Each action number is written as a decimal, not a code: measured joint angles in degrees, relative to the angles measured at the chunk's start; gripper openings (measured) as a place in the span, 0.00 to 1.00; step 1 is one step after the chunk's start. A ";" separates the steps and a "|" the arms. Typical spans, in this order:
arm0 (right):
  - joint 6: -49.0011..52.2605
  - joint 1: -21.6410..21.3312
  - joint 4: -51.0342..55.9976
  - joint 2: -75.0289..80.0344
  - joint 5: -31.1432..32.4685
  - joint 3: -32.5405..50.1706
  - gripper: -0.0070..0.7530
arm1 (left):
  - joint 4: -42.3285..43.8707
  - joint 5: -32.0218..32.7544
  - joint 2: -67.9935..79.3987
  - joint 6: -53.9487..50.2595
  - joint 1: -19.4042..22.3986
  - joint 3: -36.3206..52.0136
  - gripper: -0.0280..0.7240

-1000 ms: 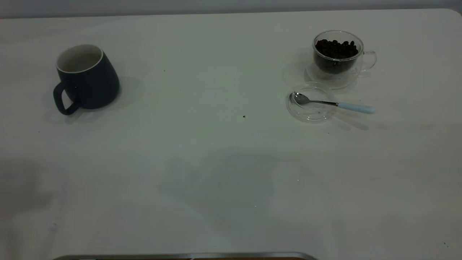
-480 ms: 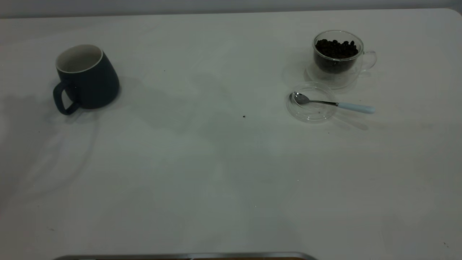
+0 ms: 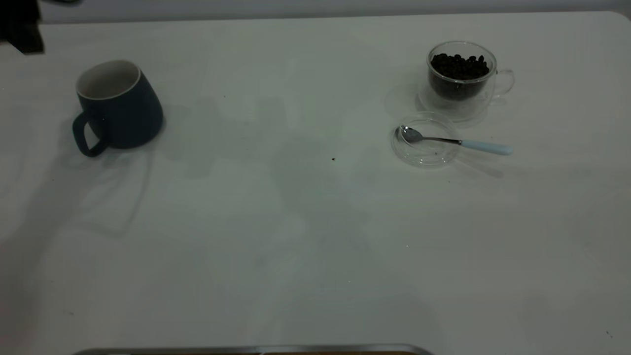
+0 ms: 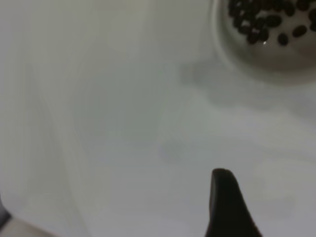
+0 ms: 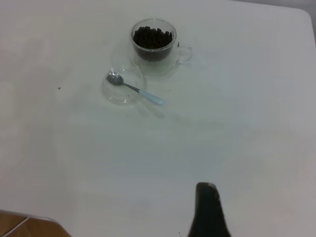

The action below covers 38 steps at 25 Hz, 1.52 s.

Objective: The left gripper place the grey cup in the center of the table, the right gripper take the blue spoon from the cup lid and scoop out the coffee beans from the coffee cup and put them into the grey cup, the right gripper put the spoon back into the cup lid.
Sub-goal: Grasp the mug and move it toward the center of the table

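The grey cup [image 3: 118,106] stands upright at the far left of the table [image 3: 296,256], handle toward the front. A black part of my left arm [image 3: 19,24] shows in the top left corner, behind the cup and apart from it. The coffee cup [image 3: 461,74], with coffee beans [image 3: 459,65] inside, stands at the far right. In front of it lies the cup lid [image 3: 426,148] with the blue spoon [image 3: 485,147] resting across it, bowl in the lid. The left wrist view shows a pale round vessel [image 4: 232,54] with dark beans; which cup, I cannot tell. My right gripper [image 5: 210,212] hangs well away from the coffee cup [image 5: 153,44].
A small dark speck [image 3: 333,159] lies near the table's middle. A metal edge [image 3: 251,349] runs along the front border. The table's far edge is close behind both cups. Soft shadows fall over the left half.
A black part of the left arm has come into view at the top left corner. Shadows have shifted across the table. The cups, lid and spoon have not moved.
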 joint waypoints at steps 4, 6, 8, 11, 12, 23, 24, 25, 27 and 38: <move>0.00 0.00 0.00 0.00 0.00 0.00 0.77 | 5.68 -0.41 4.02 -1.75 -0.72 -0.33 0.70; 0.00 0.00 0.00 0.00 0.00 0.00 0.77 | 9.42 -0.70 5.54 -4.37 -0.72 -0.33 0.70; 0.00 0.00 0.00 0.00 0.00 0.00 0.77 | 13.86 -1.37 6.76 -7.25 -0.72 -0.33 0.70; 0.00 0.00 0.00 0.00 0.00 0.00 0.77 | 18.52 -3.83 8.72 -9.80 -0.72 -0.38 0.70; 0.00 0.00 0.00 0.00 0.00 0.00 0.77 | 19.31 -5.05 9.43 -10.02 -0.86 -0.38 0.70; 0.00 0.00 0.00 0.00 0.00 0.00 0.77 | 20.65 -14.45 13.05 -11.08 -5.06 -0.38 0.70; 0.00 0.00 0.00 0.00 0.00 0.00 0.77 | 20.70 -15.06 13.12 -11.66 -5.93 -0.38 0.70; 0.00 0.00 0.00 0.00 0.00 0.00 0.77 | 20.70 -15.54 13.12 -12.26 -6.72 -0.38 0.70; 0.00 0.00 0.00 0.00 0.00 0.00 0.77 | 20.70 -16.58 13.12 -13.68 -8.77 -0.38 0.70; 0.00 0.00 0.00 0.00 0.00 0.00 0.77 | 20.72 -29.24 13.21 -29.02 -20.19 -0.38 0.70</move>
